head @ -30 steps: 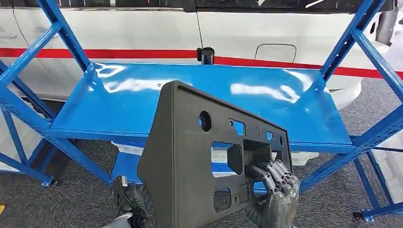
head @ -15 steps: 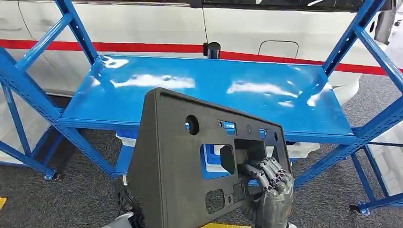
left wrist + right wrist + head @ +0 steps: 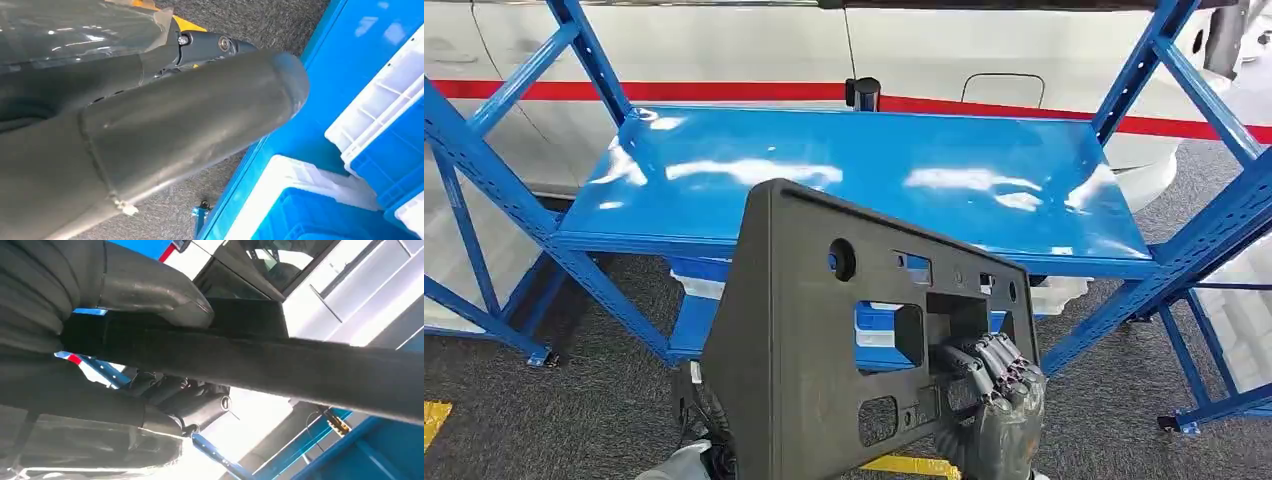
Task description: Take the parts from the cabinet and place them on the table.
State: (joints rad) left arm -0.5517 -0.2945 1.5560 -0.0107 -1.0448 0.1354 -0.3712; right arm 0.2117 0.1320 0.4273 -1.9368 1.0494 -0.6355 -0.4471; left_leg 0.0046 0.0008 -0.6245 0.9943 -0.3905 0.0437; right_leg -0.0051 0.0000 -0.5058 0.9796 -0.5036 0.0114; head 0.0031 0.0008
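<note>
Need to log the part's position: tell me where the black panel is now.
In the head view the black panel is low and central, held upright by the right hand in front of the blue shelf.

The blue steel rack (image 3: 514, 205) stands on grey carpeted floor (image 3: 604, 330), its diagonal braces rising at both ends. Its upper shelf (image 3: 864, 180) is a glossy blue sheet showing bright reflections. One dark cylindrical object (image 3: 862, 93) stands upright at the middle of the shelf's back edge. Below the upper shelf, a lower shelf (image 3: 686, 325) carries white-rimmed blue bins (image 3: 380, 150) set side by side, touching or nearly so. A yellow floor marking (image 3: 434, 420) lies on the carpet near the rack's left foot; another yellow strip (image 3: 914, 465) lies in front of the rack.
</note>
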